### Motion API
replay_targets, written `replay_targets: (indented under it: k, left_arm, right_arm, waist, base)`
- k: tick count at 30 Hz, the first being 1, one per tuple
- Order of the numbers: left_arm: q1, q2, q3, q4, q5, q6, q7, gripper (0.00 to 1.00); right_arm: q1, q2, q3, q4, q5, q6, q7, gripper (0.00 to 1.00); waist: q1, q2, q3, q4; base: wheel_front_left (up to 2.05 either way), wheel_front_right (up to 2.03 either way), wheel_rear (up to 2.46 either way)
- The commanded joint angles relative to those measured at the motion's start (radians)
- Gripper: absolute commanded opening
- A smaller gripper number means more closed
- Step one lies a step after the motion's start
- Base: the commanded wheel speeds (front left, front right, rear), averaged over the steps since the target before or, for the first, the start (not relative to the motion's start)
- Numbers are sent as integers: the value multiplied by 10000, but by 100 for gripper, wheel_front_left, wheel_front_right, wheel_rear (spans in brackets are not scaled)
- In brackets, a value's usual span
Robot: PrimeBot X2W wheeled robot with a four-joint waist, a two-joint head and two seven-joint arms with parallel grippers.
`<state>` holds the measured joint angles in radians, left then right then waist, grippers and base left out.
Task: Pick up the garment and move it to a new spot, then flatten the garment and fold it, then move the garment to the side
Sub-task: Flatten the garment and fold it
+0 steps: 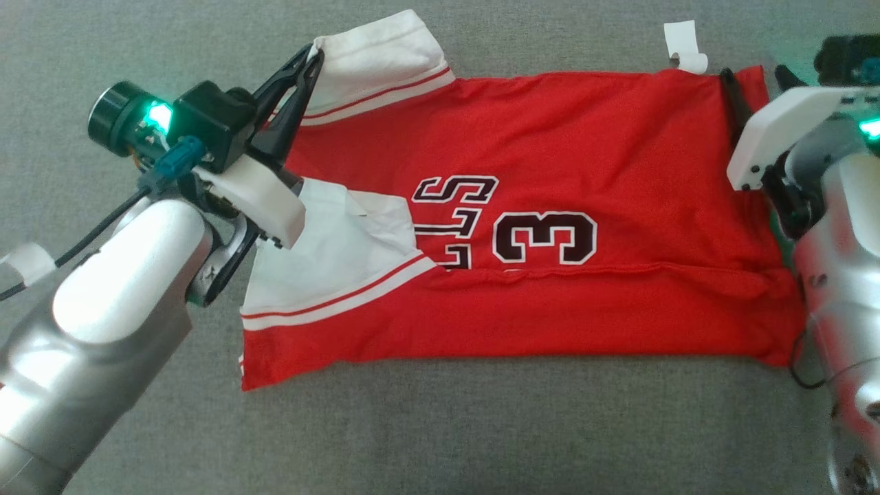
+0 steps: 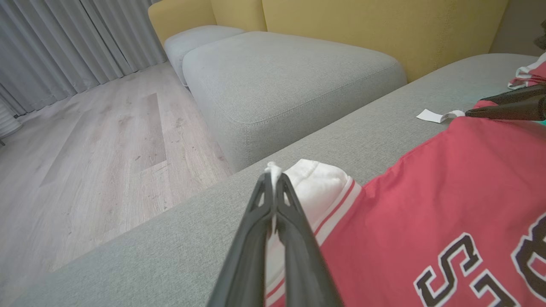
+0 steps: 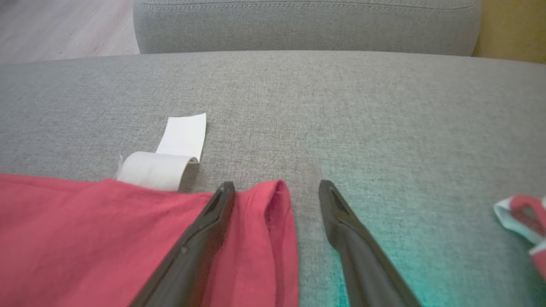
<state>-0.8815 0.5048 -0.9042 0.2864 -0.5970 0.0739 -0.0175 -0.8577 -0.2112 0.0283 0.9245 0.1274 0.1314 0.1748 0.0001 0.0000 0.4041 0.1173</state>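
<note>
Grey sofa [image 1: 481, 426] w/ jersey [image 1: 619, 151], label [image 1: 684, 45]

A room with a grey and yellow sofa [image 1: 440, 426].
In the left wrist view, a big grey cushion [image 2: 290, 81] sits at the top middle with a yellow sofa back [image 2: 384, 30] behind it. A pale wood floor [image 2: 98, 162] fills the left, and grey curtains [image 2: 64, 47] hang in the upper left.
</note>
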Motion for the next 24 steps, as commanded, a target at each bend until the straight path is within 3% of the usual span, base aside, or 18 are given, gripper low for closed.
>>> replay_targets:
  k: [1,2,4,18,24]
  left_arm:
    - [-480,447,401,-268,109,91,38,0]
    - [-497,447,397,-261,109,96,50,0]
    - [-537,443,392,-210,98,90,66,0]
    - [-1178,697,895,770,-52,204,-249,0]
    - [-2151,516,1103,1797,168,156,-737,0]
  right_arm:
    - [-124,-42,353,-5,88,-7,67,100]
    - [-181,-92,524,157,142,-7,142,100]
    - [-270,-172,940,399,295,-7,240,0]
    - [-1159,-470,2306,-113,2505,-7,-1747,0]
    - [-1471,-639,2887,-648,3670,-7,-2494,0]
  waist:
    - [-1,0,33,-18]
    - [-1,0,44,-32]
    - [-1,0,45,-65]
    - [-1,0,-246,-549]
    - [-1,0,-156,-675]
  base:
    - [0,0,0]
    - [0,0,0]
    - [0,0,0]
    - [0,0,0]
    - [0,0,0]
